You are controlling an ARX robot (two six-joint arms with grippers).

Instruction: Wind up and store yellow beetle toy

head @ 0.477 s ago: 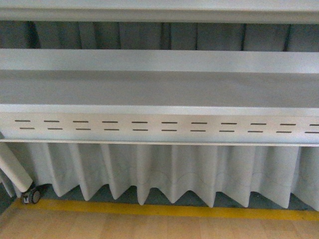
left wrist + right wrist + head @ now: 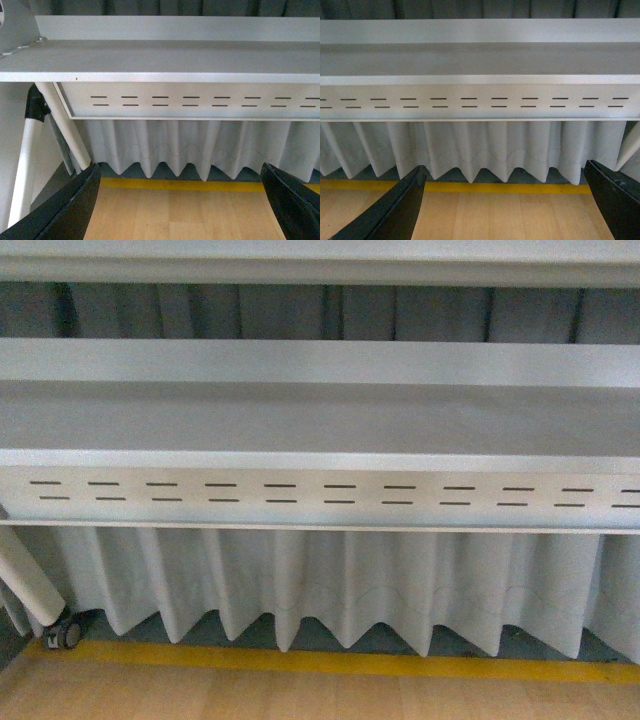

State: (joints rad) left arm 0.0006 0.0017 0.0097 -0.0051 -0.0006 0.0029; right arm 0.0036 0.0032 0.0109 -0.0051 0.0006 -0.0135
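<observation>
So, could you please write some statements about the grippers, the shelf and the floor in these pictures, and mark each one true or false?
1. Both grippers are open and hold nothing. True: the left gripper and the right gripper are both spread wide.
2. A pleated cloth hangs below the shelf. True.
3. A toy car stands on the shelf. False: no toy car shows in any view.
4. The floor stripe is red. False: the stripe is yellow.

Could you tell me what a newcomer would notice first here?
A long grey shelf with two rows of dark slots in its front panel fills the front view, a pleated white curtain hanging beneath. A yellow floor stripe runs below it; the left gripper and right gripper are open and empty.
</observation>
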